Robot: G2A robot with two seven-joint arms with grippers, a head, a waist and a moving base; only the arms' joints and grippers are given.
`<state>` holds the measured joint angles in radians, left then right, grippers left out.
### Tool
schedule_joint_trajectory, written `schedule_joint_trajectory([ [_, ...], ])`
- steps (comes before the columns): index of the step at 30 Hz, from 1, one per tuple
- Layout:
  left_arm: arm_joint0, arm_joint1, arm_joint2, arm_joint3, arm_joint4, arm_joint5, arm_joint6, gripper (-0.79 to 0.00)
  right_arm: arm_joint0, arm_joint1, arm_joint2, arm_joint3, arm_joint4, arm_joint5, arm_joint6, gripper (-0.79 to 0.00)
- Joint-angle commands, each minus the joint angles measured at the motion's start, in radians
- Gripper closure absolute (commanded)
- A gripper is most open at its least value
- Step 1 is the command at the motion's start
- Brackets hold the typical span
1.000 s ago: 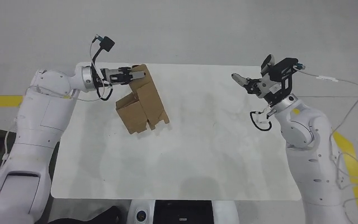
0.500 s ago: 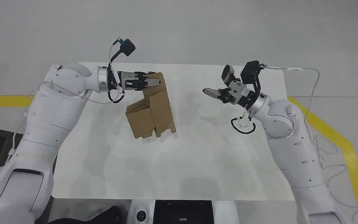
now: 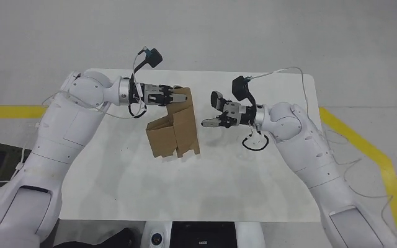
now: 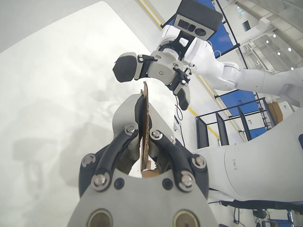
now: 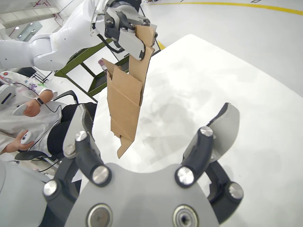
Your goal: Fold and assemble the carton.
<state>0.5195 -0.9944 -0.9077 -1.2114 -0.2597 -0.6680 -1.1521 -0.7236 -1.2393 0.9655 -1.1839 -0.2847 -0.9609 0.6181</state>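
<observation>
Both arms have swung inward — the left gripper, jaws pinched on the cardboard carton, now faces the right gripper, jaws wide and empty — poised to fold.

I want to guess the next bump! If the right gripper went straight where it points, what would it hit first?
Most likely the carton, hanging from the left gripper straight ahead of the open right gripper. Depth is hard to judge.

The carton hangs just beside the right end effector, barring its way. The desk's near half offers passage.
</observation>
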Motion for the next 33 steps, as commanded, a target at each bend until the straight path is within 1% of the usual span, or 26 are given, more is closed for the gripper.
schedule_joint_trajectory([
  [1,0.0,-0.001,0.005,-0.005,-0.006,-0.002,0.002,0.0,0.016,-0.005,-0.025,0.018,0.036,-0.018,0.02,-0.785],
  [5,0.007,-0.001,0.017,-0.021,-0.016,-0.017,0.017,0.0,0.045,-0.015,-0.071,0.053,0.093,-0.042,0.047,-0.785],
  [11,0.014,0.002,0.027,-0.026,-0.038,-0.034,0.034,0.0,0.083,-0.031,-0.136,0.097,0.165,-0.051,0.092,-0.785],
  [12,0.013,0.003,0.029,-0.026,-0.039,-0.035,0.035,0.0,0.088,-0.034,-0.145,0.101,0.177,-0.051,0.098,-0.69],
  [13,0.013,0.003,0.031,-0.026,-0.041,-0.036,0.036,0.0,0.093,-0.036,-0.154,0.106,0.188,-0.051,0.104,-0.563],
  [14,0.013,0.004,0.033,-0.025,-0.043,-0.037,0.037,0.0,0.098,-0.038,-0.161,0.11,0.2,-0.051,0.109,-0.388],
  [16,0.012,0.004,0.038,-0.025,-0.045,-0.039,0.039,0.0,0.107,-0.042,-0.175,0.117,0.219,-0.051,0.118,-0.339],
  [17,0.012,0.005,0.04,-0.024,-0.045,-0.04,0.04,0.0,0.111,-0.043,-0.181,0.121,0.226,-0.051,0.123,-0.286],
  [21,0.009,0.006,0.051,-0.021,-0.044,-0.043,0.043,0.0,0.127,-0.048,-0.202,0.134,0.256,-0.051,0.144,-0.145],
  [23,0.008,0.007,0.057,-0.021,-0.04,-0.046,0.046,0.0,0.132,-0.05,-0.208,0.138,0.267,-0.051,0.149,-0.099],
  [26,0.008,0.01,0.064,-0.022,-0.037,-0.053,0.053,0.0,0.135,-0.051,-0.215,0.142,0.276,-0.051,0.15,-0.006],
  [33,0.004,0.02,0.075,-0.024,-0.043,-0.064,0.064,0.0,0.141,-0.055,-0.227,0.144,0.3,-0.051,0.153,0.0],
])
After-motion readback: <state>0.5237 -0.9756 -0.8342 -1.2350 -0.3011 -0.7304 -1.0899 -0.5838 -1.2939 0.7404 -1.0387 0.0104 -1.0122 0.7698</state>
